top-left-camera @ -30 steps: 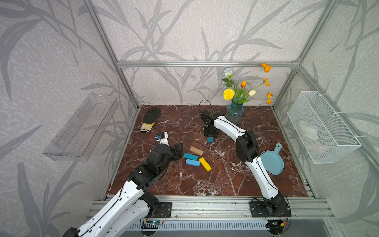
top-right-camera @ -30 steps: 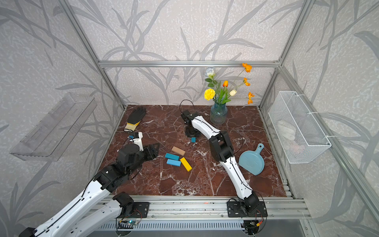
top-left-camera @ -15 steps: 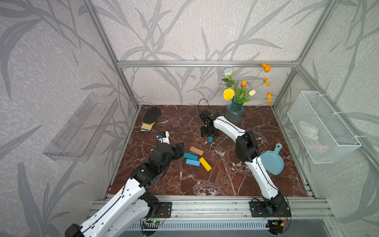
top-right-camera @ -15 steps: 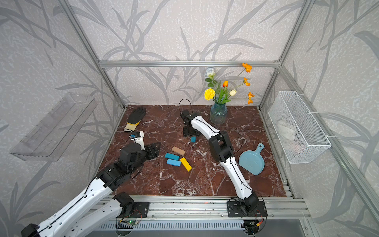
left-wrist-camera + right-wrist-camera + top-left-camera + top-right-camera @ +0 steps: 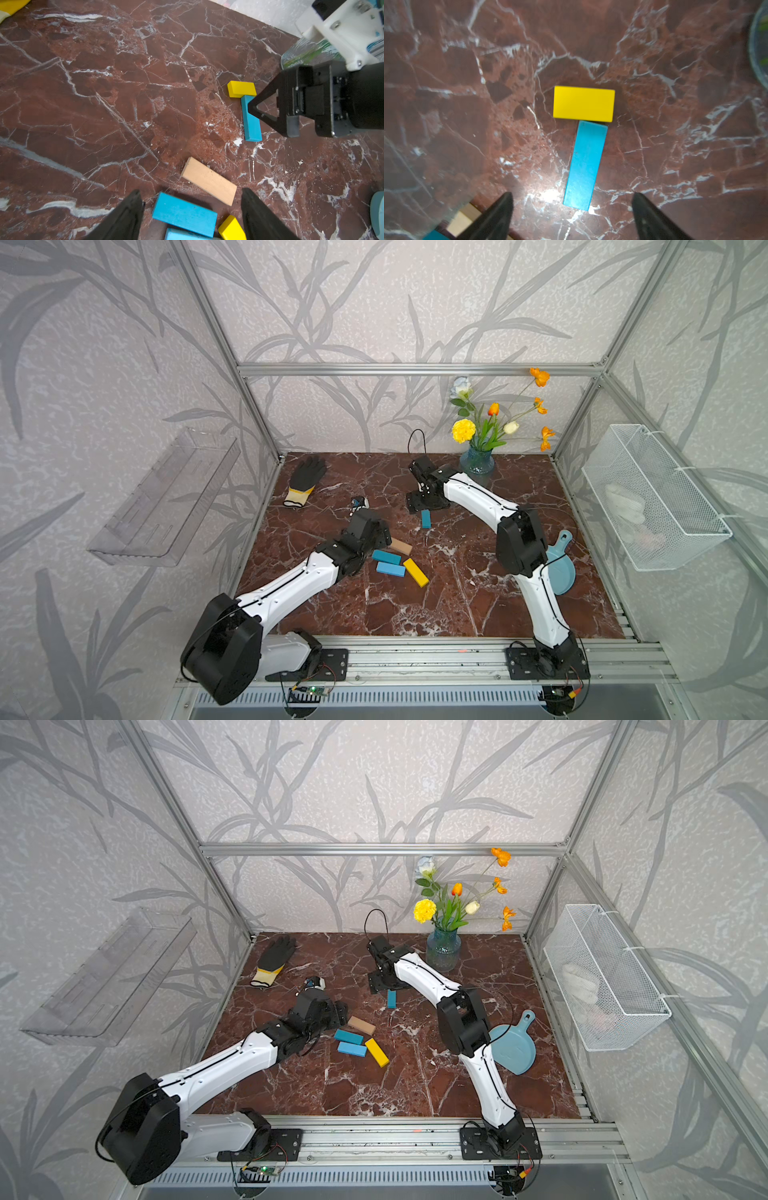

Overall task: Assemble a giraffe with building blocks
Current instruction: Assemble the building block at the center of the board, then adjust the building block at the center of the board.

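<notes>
Yellow over blue was all there was of the giraffe (image 5: 251, 126): the short yellow block (image 5: 584, 103) lay crosswise against the end of the blue block (image 5: 585, 165), flat on the marble near the vase (image 5: 477, 462). The right gripper (image 5: 572, 196) hung over that pair, jaws spread wide and holding nothing.

The other building blocks (image 5: 390, 569) lay in a loose huddle well farther from the vase: the tan block (image 5: 208, 180), two blue bars (image 5: 184, 214) and a long yellow bar (image 5: 230, 228), none of them placed. The left gripper (image 5: 190, 190) hovered there, jaws apart and empty (the tan block showed between its tips). By my reckoning, the rest of the neck, the body and both legs remained.
</notes>
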### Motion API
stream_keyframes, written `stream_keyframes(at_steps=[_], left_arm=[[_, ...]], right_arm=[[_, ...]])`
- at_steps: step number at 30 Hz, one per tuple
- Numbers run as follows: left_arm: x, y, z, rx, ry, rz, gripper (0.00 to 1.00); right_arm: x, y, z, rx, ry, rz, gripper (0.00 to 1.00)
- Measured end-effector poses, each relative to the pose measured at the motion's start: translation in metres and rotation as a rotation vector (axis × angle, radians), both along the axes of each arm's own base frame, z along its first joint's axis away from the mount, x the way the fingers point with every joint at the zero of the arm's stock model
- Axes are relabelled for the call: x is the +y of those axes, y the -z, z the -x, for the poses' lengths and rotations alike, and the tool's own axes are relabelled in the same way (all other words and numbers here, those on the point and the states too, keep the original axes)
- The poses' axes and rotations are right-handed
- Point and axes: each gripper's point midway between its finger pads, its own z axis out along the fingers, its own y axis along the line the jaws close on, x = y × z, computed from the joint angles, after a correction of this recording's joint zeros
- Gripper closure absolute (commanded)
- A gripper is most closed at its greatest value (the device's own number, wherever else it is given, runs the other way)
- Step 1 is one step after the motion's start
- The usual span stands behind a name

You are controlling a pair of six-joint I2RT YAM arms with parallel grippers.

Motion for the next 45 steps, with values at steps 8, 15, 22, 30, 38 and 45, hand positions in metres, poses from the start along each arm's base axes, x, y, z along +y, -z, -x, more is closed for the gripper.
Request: stream_keyframes(at_steps=[8,15,22,30,38,45], left_arm=[[0.000,-0.006,-0.004,-0.027,-0.006,0.002,0.24],[-0.001,-0.006,-0.003,-0.024,-0.001,0.008,0.24],[-0.004,-0.005,-0.002,-0.018,0.011,0.017,0.25],[-0.005,-0.005,-0.002,-0.016,0.016,0.021,0.25],[-0.006,-0.008,-0.001,-0.020,0.025,0.032,0.25],[-0.007,-0.009,-0.001,-0.022,0.027,0.036,0.25]], right_arm=[[0.012,0.015,-0.044,-0.076,0.034,0.051,0.11],[0.006,0.051,-0.056,-0.048,0.103,0.104,0.12],[-0.007,0.058,-0.058,-0.027,0.156,0.111,0.14],[-0.009,0.063,-0.058,-0.002,0.190,0.077,0.26],[-0.007,0.068,-0.055,0.027,0.206,0.049,0.33],[-0.006,0.068,-0.055,0.033,0.216,0.037,0.36]])
